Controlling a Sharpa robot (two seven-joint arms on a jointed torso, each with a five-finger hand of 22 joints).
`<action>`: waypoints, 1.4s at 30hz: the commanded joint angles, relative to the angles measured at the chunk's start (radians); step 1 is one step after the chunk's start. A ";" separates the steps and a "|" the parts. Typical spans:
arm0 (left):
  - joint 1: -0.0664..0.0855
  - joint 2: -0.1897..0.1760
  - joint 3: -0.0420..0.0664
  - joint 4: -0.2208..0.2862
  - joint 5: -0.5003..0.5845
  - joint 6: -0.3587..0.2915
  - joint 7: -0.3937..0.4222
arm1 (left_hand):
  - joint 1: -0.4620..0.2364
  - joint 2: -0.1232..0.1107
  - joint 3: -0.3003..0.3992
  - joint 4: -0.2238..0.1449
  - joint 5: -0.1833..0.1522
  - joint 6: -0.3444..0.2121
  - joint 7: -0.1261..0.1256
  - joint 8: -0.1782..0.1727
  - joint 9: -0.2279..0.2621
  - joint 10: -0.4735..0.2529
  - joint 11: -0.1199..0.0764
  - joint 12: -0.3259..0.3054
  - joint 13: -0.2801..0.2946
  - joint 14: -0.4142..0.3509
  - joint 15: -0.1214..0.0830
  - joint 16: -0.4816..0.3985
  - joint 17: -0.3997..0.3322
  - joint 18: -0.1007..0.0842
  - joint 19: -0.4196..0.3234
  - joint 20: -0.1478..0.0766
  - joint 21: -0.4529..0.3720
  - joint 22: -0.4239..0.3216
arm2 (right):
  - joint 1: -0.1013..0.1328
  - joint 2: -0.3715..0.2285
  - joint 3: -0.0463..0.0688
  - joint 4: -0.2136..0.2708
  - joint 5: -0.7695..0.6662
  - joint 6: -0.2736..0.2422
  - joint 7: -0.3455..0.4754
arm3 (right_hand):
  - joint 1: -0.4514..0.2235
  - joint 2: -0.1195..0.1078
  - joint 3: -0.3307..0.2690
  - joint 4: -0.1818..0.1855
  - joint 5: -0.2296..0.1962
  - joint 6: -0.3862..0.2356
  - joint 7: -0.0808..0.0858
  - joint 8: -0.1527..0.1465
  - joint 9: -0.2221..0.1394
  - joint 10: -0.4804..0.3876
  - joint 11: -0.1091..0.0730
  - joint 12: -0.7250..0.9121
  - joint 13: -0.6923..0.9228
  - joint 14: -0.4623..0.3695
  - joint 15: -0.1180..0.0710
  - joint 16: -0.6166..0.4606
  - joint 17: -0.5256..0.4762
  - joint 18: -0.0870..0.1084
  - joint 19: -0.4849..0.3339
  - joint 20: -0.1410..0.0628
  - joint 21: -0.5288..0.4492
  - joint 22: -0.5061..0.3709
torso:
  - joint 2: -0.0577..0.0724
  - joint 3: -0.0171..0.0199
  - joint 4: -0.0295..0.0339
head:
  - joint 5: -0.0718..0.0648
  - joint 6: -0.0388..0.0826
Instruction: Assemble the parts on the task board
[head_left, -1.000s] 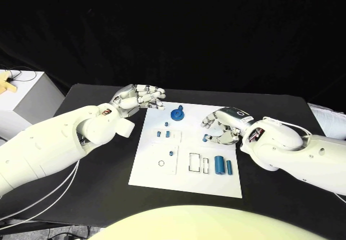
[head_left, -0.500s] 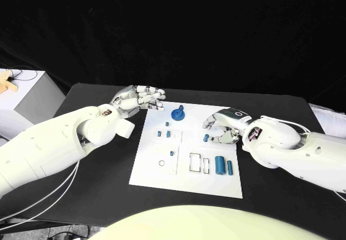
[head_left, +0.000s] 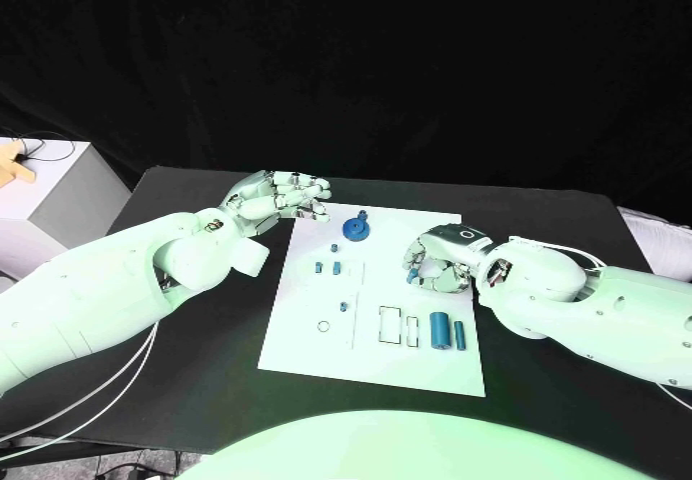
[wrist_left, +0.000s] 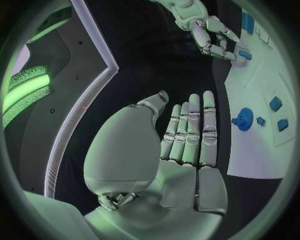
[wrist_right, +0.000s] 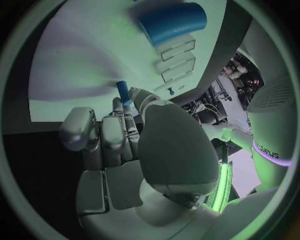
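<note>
Right hand (head_left: 440, 262) pinched a small blue peg (wrist_right: 123, 93) at its fingertips, other fingers curled in, over the task board's (head_left: 310, 345) right-centre, w/ the peg's long axis running out from the fingers toward the white surface. Nearest slots lay just in front of it, toward the robot's body. Left hand (head_left: 277, 196) hovered off the board's far-left corner, fingers straight and together, holding nothing, near the round blue part (head_left: 353, 229). Right hand looked far better placed for insertion.

black table (head_left: 188, 400) under everything, white box-ish stand (head_left: 51, 200) off at the far left edge, some yellow thing (head_left: 15, 162) sitting on it, thin dark cable (head_left: 51, 148) too
</note>
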 joint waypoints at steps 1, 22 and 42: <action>-0.001 0.001 0.001 0.002 0.002 0.017 0.004 | 0.003 0.004 -0.001 -0.007 0.004 -0.004 0.002 -0.002 -0.001 -0.001 0.003 -0.006 0.001 0.001 0.008 -0.005 0.001 0.012 0.007 0.003 -0.004 -0.001 | -0.002 0.003 0.000 0.000 -0.016 0.035 -0.011 | 0.002 -0.010 0.038 0.007 -0.008 0.016 -0.002 0.008 0.004 0.028 -0.005 -0.014 -0.001 0.008 -0.002 0.008 0.012 -0.014 0.011 -0.003 0.019 0.021 | 0.000 0.0002 -0.0013 | 0.000 0.000; -0.001 0.001 0.001 0.001 0.002 0.020 0.000 | 0.002 0.007 -0.001 -0.007 0.005 -0.003 0.003 -0.003 -0.002 -0.001 0.003 -0.008 0.002 0.002 0.009 -0.007 0.004 0.012 0.008 0.003 -0.007 -0.003 | -0.012 0.014 -0.003 -0.002 -0.018 -0.006 -0.014 | 0.007 0.007 0.169 -0.024 -0.064 0.064 -0.013 0.042 0.031 0.116 -0.020 -0.068 0.005 0.012 -0.016 0.021 0.036 -0.025 0.029 -0.012 0.073 0.080 | -0.001 0.0000 -0.0010 | -0.004 0.000; -0.002 0.003 0.001 -0.005 0.002 0.022 0.001 | 0.001 0.009 -0.001 -0.006 0.005 -0.003 0.003 -0.003 -0.002 -0.001 0.004 -0.008 0.002 0.002 0.009 -0.008 0.005 0.012 0.008 0.004 -0.008 -0.004 | 0.010 -0.045 0.019 0.103 0.230 -0.150 -0.041 | -0.036 0.043 0.215 -0.054 -0.051 0.068 -0.019 0.078 0.071 0.166 -0.028 -0.107 0.011 0.025 -0.022 0.048 0.079 -0.036 0.050 -0.019 0.133 0.140 | -0.002 -0.0003 -0.0015 | -0.001 0.000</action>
